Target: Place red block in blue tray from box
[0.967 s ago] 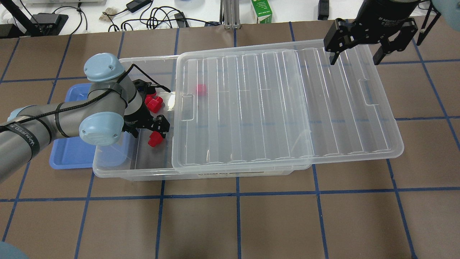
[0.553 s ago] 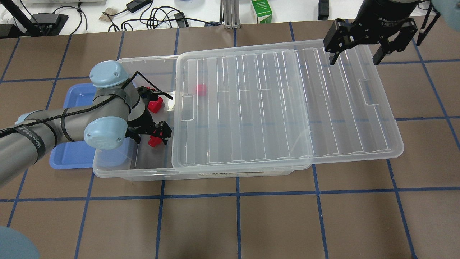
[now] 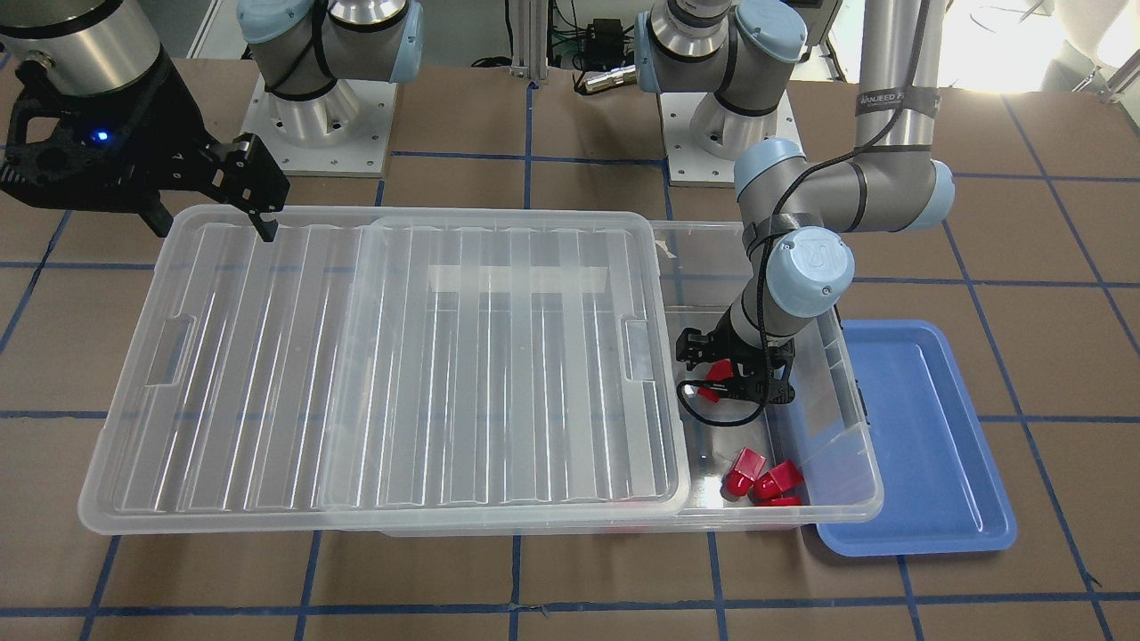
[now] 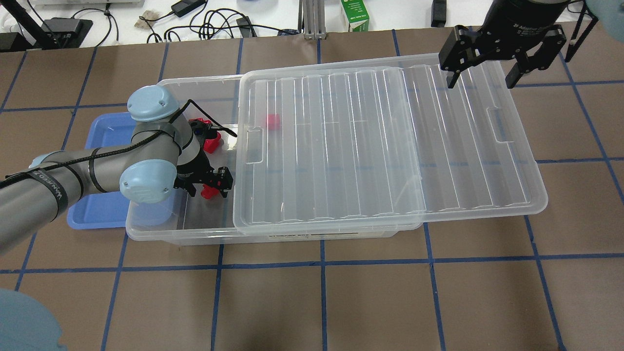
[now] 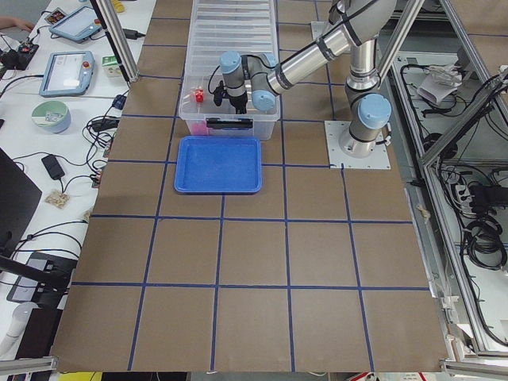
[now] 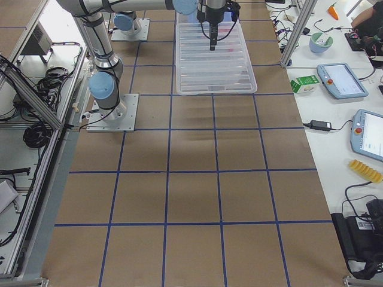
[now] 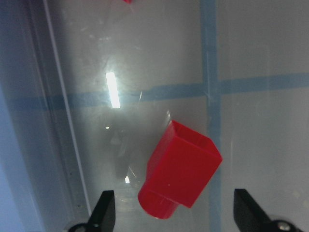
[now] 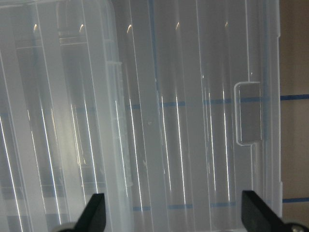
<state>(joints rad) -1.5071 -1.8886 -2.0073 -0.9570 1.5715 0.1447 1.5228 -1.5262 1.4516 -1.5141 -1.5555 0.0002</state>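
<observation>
Left arm (image 4: 92, 168): grey metal tubes, pale-blue round joint caps (image 4: 145, 181) with small screws. Black cable (image 4: 58, 159) along it under black straps; one strap (image 4: 48, 187) bears white lettering. Right arm (image 3: 80, 44): same silver-grey. Left claw (image 7: 175, 215) and right claw (image 4: 480, 73): black, two-fingered. White print on right claw housing; blue light (image 3: 101, 136) lit. Silver base plates (image 3: 258, 147), bolted to worktop.

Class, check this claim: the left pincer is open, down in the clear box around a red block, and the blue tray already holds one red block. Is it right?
Wrong in one respect: the blue tray holds no block, as the exterior left view shows. The left pincer is indeed open, down in the box around a red block.
</observation>
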